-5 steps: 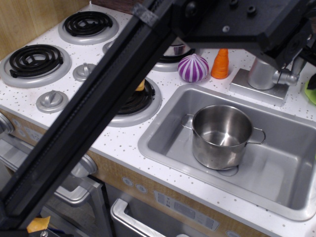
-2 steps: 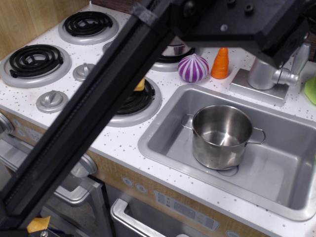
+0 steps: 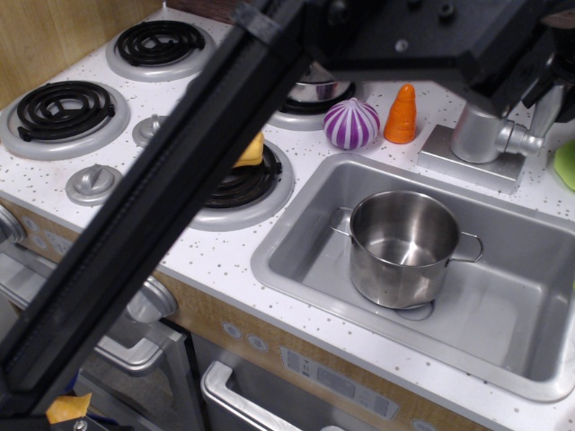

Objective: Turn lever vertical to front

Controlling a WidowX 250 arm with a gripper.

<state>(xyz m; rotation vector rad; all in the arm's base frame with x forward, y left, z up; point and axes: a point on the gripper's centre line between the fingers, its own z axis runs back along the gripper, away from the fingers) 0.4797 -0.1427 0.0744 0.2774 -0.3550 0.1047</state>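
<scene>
- Nearest the camera, the black robot arm (image 3: 171, 206) is seen crossing the view diagonally, from the lower left up to the top right.
- A steel pot (image 3: 404, 247) is seen standing upright in the grey sink (image 3: 530, 323), towards the sink's left half.
- Behind the sink's rear rim, a purple-and-white striped bulb (image 3: 350, 123) and an orange carrot (image 3: 402, 115) are set just beside each other on the speckled white counter (image 3: 225, 256).
- A yellow object (image 3: 252, 151) is shown on the nearer right burner (image 3: 238, 184), half covered by the arm.
- The lever (image 3: 523, 139) is found at the far right, behind the sink, jutting from the right side of the faucet column (image 3: 476, 135); its long axis lies roughly upright, the rounded tip pointing up and leaning slightly right.
- The gripper (image 3: 548, 85) is seen just above the lever; its opening cannot be told, as the fingers are hidden by the arm's black housing and the frame edge, and nothing can be seen held.
- Compared with a second earlier, the arm has shifted slightly left, so more of the yellow object is uncovered; the lever's direction is unchanged.
- No legible writing or brand is shown.
</scene>
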